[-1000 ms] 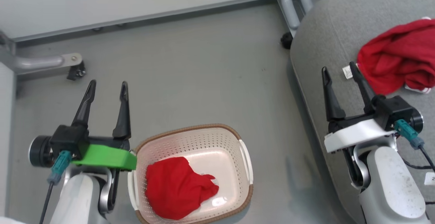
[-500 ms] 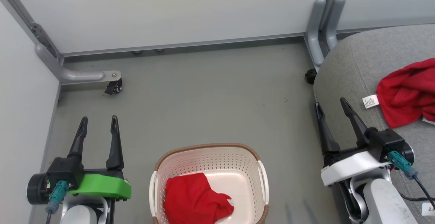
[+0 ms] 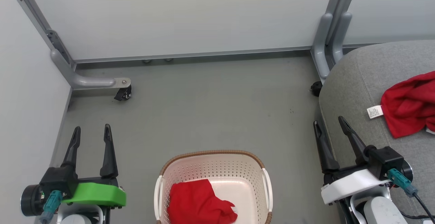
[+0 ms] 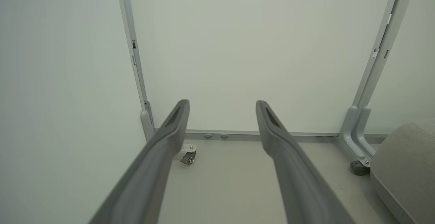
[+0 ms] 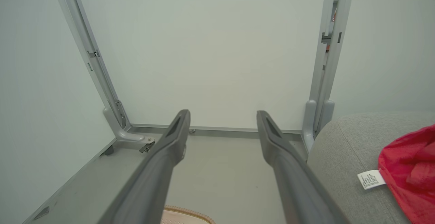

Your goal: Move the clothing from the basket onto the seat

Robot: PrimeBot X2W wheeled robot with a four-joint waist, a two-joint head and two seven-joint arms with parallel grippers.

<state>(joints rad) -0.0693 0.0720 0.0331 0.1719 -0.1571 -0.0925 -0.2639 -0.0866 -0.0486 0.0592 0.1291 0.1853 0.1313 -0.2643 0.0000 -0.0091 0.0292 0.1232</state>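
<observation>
With my left gripper (image 3: pixel 92 127) and right gripper (image 3: pixel 329 121) wide and empty, I judged the 1 bright red fabric garment (image 3: pixel 198 203) lying in the cream perforated plastic basket (image 3: pixel 210 153) best pinched mid-heap from straight above.

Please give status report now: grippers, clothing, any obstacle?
Both open, empty: left gripper, right gripper. Clothing: one garment in basket, other garment on seat. Nothing seen blocking basket.

Showing soft, matt red cloth in the clothing (image 3: pixel 407 105); glossy perforated cream plastic with a woven brown rim on the basket (image 3: pixel 217 166); matt grey woven fabric on the seat (image 3: pixel 350 81); smooth painted-looking metal on the frame posts (image 3: pixel 324 44).
</observation>
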